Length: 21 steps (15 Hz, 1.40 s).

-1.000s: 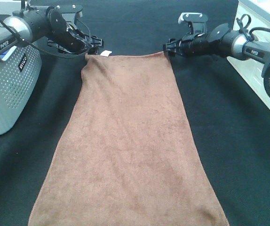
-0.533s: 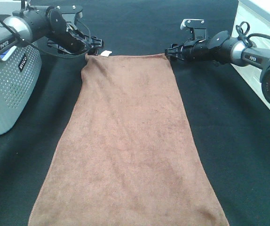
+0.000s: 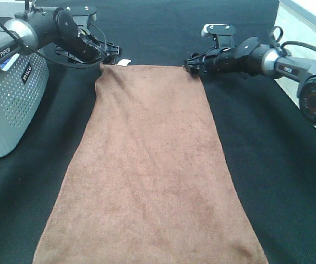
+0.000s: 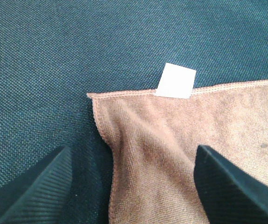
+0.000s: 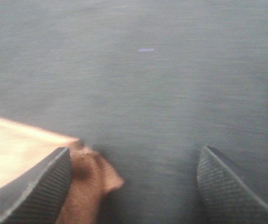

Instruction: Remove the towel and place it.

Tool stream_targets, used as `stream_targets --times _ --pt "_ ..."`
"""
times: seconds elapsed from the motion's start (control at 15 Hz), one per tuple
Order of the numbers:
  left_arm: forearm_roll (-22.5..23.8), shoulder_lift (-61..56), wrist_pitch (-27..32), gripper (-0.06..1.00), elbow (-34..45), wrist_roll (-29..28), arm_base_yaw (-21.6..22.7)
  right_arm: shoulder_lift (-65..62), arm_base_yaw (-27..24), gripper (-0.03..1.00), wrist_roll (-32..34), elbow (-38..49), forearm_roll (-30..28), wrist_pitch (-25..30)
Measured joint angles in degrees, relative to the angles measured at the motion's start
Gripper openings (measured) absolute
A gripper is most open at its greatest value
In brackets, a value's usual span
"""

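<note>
Brown towel (image 3: pixel 150 165) flat on black table cloth (image 3: pixel 279 165). Left gripper (image 3: pixel 109 52) at 11 o'clock corner, right gripper (image 3: pixel 191 62) at 1 o'clock corner; both spread wide, holding nothing. Cloth bare along both long edges.

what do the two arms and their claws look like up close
Both arms have black link sections joined by silver-grey cylindrical segments, with white lettering on the black part. Black cables loop along each. The left claw and right claw are black; in the wrist views their fingers are dark wedges with finely ribbed pads. A silver bracket sits on top of the right wrist.
</note>
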Motion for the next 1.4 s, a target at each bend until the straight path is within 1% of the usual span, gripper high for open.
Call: stream_targets --times 0.2,0.27,0.33,0.4,0.47,0.6,0.73,0.8,1.13,1.4 --pt "0.0 0.0 0.0 0.69 0.0 0.0 0.0 0.5 0.5 0.69 0.0 -0.2 0.0 -1.1" --pt "0.0 0.0 0.0 0.69 0.0 0.0 0.0 0.6 0.5 0.65 0.0 -0.2 0.0 -1.5" --pt "0.0 0.0 0.0 0.69 0.0 0.0 0.0 0.6 0.5 0.59 0.0 -0.2 -0.3 -1.9" --pt "0.0 0.0 0.0 0.69 0.0 0.0 0.0 0.6 0.5 0.59 0.0 -0.2 -0.3 -1.9" --pt "0.3 0.0 0.0 0.69 0.0 0.0 0.0 0.6 0.5 0.46 0.0 -0.2 -1.7 -2.0" --pt "0.5 0.0 0.0 0.69 0.0 0.0 0.0 0.6 0.5 0.26 0.0 -0.2 -3.3 -1.7" --pt "0.5 0.0 0.0 0.69 0.0 0.0 0.0 0.5 0.6 0.07 0.0 -0.2 -4.8 -1.3" --pt "0.5 0.0 0.0 0.69 0.0 0.0 0.0 0.3 0.5 0.01 0.1 -0.2 -5.3 -0.8" --pt "0.9 0.0 -0.6 0.69 0.0 0.0 0.0 -0.5 -2.3 0.01 0.1 -0.2 -7.0 0.3" --pt "0.9 0.0 -1.0 0.69 0.0 0.0 0.0 -1.0 -2.3 0.01 0.1 -0.2 -7.3 -0.5"
